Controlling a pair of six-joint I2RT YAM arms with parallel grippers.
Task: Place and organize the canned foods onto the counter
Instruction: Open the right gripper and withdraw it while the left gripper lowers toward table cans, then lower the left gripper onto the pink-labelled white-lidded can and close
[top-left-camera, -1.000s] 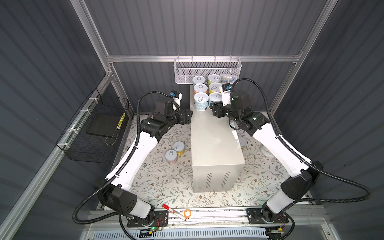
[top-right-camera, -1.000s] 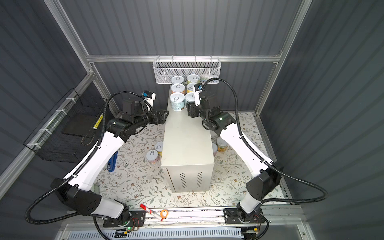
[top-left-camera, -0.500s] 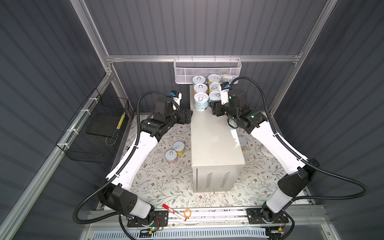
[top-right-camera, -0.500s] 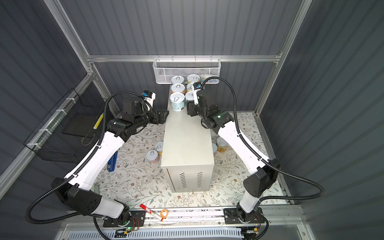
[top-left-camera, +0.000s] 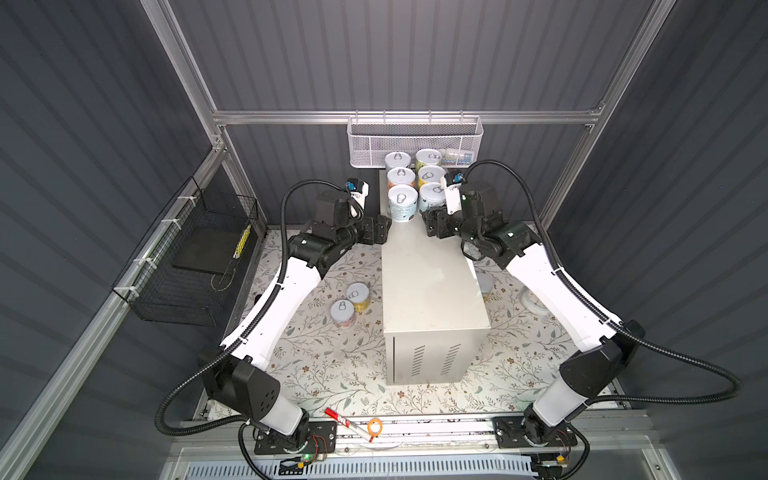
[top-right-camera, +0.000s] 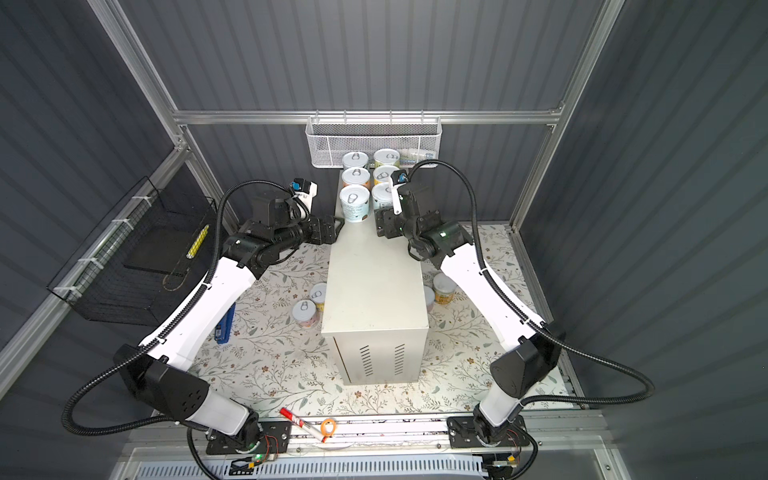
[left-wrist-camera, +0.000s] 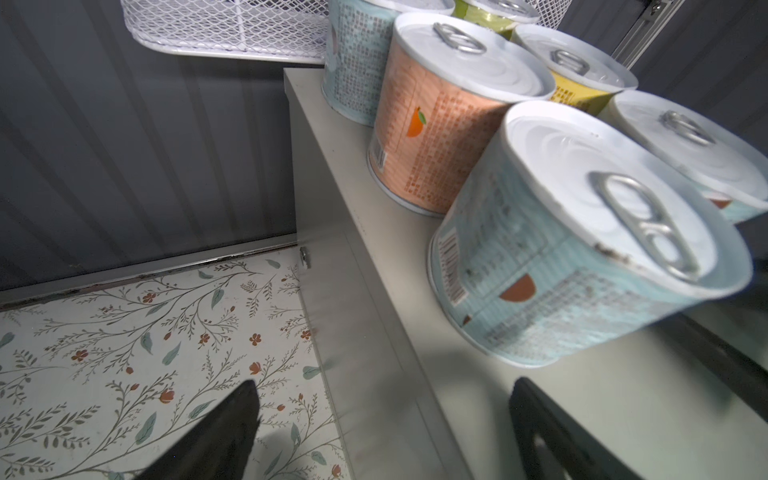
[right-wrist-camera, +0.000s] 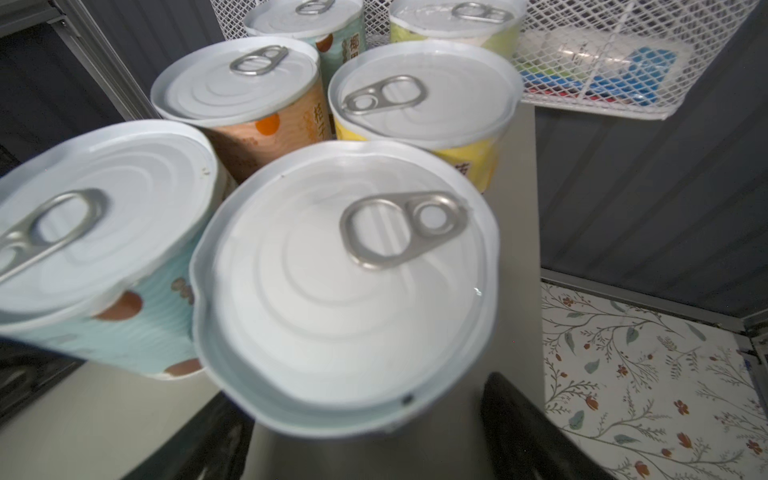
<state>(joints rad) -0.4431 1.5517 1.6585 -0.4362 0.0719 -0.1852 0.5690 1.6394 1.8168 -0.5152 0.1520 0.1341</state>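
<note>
Six cans (top-left-camera: 401, 178) are up on the far end of the counter (top-left-camera: 432, 291): upright, two columns of three, packed close, right under the white mesh basket (top-left-camera: 415, 141)

The left gripper (top-left-camera: 384, 227) hangs at the counter's left edge, just beside the pale blue can (top-left-camera: 402, 205) at the near-left corner of the group. In the left wrist view that same can (left-wrist-camera: 582, 266) is right of centre, with the orange can (left-wrist-camera: 440, 124) right behind it. The left gripper (left-wrist-camera: 384, 386) has its jaws spread wide with nothing between them, one finger over the floral surface (left-wrist-camera: 124, 340) and the other over the counter top

The right gripper (top-left-camera: 429, 222) sits over the counter top, right in front of the near-right can (top-left-camera: 432, 194). From the right wrist view its fingers (right-wrist-camera: 532, 428) stand well apart, so it's opened up, and the can's lid (right-wrist-camera: 345, 291) looms just ahead of them. The lid hides the can's wall, so there's no telling whether a pad touches it

Down on the floral surface, a yellow-label can (top-left-camera: 357, 297) and a pink-label can (top-left-camera: 343, 312) stand just beside each other, left of the counter. In a top view another can (top-right-camera: 444, 288) stands to the right of the counter, with one more (top-right-camera: 428, 297) half hidden by the counter's side
</note>
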